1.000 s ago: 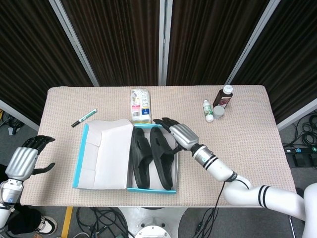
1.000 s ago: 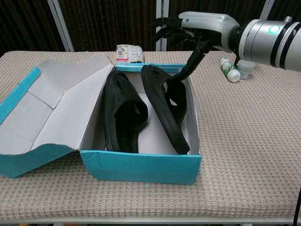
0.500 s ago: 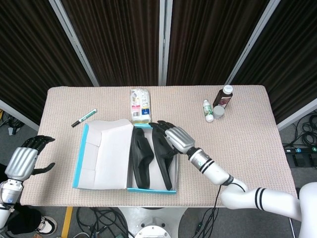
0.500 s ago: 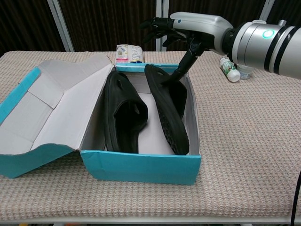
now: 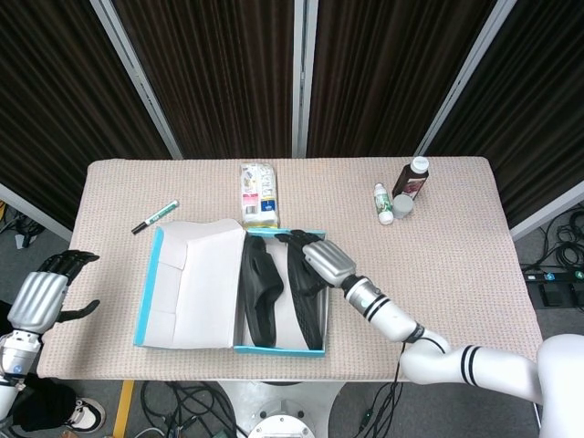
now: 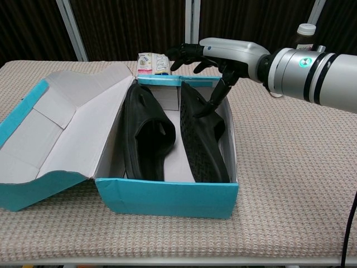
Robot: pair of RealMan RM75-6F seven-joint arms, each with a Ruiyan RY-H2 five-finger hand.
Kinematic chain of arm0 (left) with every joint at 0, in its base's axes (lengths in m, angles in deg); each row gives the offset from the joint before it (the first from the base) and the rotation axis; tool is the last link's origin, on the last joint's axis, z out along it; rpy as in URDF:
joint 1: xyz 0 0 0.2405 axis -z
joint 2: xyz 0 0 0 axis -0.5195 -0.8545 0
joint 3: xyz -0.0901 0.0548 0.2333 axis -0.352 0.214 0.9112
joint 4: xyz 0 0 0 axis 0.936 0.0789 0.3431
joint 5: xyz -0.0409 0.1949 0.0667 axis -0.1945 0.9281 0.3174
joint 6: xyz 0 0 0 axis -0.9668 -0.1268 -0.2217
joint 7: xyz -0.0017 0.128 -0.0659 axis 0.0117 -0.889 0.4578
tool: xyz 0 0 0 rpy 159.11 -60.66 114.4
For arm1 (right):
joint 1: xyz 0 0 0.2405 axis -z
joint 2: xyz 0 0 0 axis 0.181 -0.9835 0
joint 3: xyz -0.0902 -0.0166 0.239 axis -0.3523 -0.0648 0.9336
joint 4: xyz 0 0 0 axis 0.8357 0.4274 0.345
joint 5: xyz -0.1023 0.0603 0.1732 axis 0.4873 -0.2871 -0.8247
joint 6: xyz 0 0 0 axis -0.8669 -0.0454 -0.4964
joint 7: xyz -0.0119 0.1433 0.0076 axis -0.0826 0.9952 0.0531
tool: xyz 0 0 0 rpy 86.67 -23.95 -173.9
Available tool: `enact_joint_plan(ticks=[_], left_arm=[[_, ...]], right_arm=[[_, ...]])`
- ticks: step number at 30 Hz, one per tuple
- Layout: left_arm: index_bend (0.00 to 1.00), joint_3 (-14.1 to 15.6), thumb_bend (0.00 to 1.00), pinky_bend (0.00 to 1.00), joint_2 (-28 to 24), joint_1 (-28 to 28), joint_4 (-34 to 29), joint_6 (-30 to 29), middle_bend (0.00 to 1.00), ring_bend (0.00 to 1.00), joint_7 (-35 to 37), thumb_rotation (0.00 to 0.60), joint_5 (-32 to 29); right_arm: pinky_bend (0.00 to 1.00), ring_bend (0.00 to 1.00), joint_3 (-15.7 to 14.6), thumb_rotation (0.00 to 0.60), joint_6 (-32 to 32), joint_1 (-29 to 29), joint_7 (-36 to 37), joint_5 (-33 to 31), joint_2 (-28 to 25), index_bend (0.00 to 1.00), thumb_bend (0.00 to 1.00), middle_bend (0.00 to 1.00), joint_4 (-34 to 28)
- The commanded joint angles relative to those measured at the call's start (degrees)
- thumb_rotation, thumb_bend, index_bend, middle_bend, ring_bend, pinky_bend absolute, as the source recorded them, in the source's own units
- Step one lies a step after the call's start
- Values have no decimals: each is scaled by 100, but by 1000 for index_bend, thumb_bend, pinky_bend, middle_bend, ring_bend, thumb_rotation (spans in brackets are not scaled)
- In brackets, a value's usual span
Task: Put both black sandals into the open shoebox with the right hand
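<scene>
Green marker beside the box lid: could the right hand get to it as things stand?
Probably not directly: the right hand is at the shoebox, whose raised lid lies between it and the marker.

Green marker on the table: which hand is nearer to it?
Left. The left hand sits off the table's near-left edge, below the green marker; the right hand is over the shoebox.

Lighting's pretty even and bright in both views, looks like it's coming from overhead. Shadows are soft, mostly just inside the shoebox [image 6: 167, 198], where the black sandals [image 6: 146, 129] lose detail. Slight glare on the right hand [image 6: 215, 53] and its silver arm. The dark curtains [image 5: 210, 73] are nearly black. Everything's sharp, no motion blur.
</scene>
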Motion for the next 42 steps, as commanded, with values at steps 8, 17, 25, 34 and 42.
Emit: enact_joint_plan(ticks=[8,17,25,34,42], left_arm=[[216,-1,191,203,-3,3,8,6,210,142,23,600,5],[216,-9,190,203,12,11,16,12,210,142,17,600,1],[216,-9,190,203,-5,-9,13,-4,210,142,25,600,-15],[217,-13,191,203,-3,-27,37,-27,210,142,67,600,-21],[217,-19,191,203,4,-20,48,-27,210,142,82,600,-14]], right_arm=[[108,0,40,600,-211,34,-106,165,-53,0,0,125,-113],[99,0,-34,600,-285,36,-585,47,6,0,0,124,72],[98,0,-107,600,-127,-64,-788,-53,333,0,0,123,554],[98,0,-20,600,-183,-74,-720,20,353,0,0,123,524],[98,0,92,600,-446,-44,-745,239,133,0,0,123,57]])
